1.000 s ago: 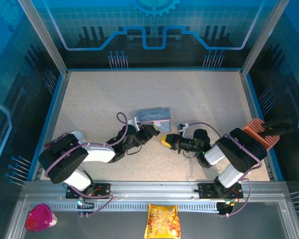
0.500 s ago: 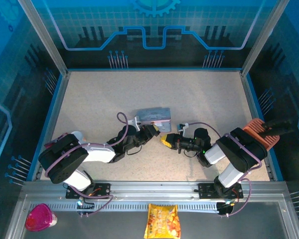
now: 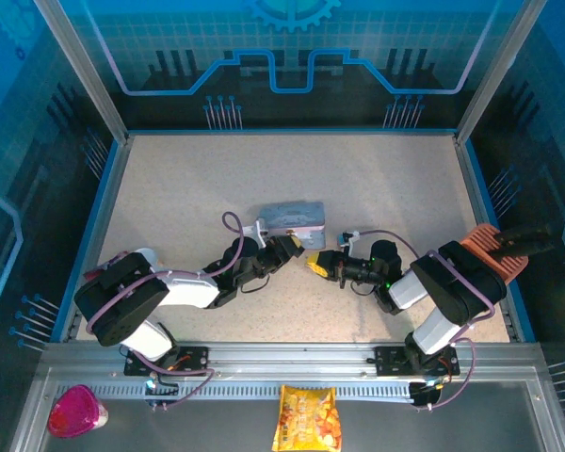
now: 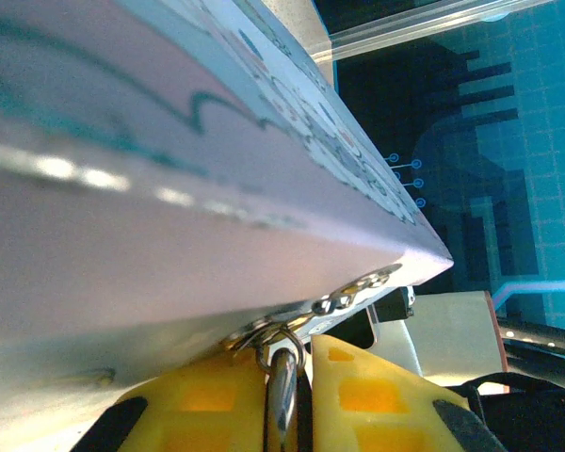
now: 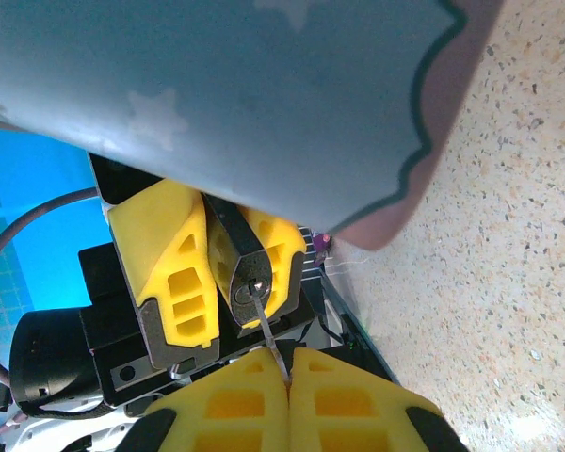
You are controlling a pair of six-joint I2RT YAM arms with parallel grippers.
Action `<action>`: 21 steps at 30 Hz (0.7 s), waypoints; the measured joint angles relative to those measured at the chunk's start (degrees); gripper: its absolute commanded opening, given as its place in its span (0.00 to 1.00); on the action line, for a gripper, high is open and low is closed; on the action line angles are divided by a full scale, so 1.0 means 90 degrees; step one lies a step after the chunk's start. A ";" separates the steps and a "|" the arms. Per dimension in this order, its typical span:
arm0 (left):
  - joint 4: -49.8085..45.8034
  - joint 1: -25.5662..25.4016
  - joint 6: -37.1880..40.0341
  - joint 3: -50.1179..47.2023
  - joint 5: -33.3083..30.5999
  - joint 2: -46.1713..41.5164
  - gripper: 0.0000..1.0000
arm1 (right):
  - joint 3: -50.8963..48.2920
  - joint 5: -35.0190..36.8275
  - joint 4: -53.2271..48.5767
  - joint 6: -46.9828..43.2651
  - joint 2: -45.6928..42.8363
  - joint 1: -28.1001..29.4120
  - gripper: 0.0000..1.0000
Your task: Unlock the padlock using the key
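speckled table [image 5: 508,235] | right wrist: left pincer [image 5: 228,252] clamps padlock [image 5: 250,278] – right pincer [image 5: 289,363] pinches key [image 5: 268,331] at keyhole

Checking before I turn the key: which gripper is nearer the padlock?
Left. The left gripper clamps the padlock itself; the right gripper sits just off its keyhole end, pinching the key that reaches the keyhole.

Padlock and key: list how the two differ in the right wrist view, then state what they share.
Size: the padlock is a chunky dark block; the key is a thin grey sliver, far slimmer.
Hold: the padlock sits clamped between the left fingers; the key is pinched by the right fingers.
Pose: the padlock turns its keyhole face toward the camera; the key points away from it, tip at that keyhole.
Shared: both are gripped between yellow fingers and meet at the keyhole.
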 measured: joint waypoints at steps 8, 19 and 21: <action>0.0085 -0.0049 -0.0007 0.0075 -0.0117 0.0153 0.00 | 0.0002 0.0073 -0.0019 0.0034 0.0000 0.0029 0.00; 0.0063 -0.0221 -0.0002 0.0083 -0.0398 0.0163 0.00 | 0.0007 0.0017 -0.0056 0.0029 -0.0012 0.0027 0.00; 0.0087 -0.0255 -0.0010 0.0087 -0.0481 0.0206 0.00 | 0.0007 0.0017 -0.0083 0.0022 -0.0012 0.0027 0.00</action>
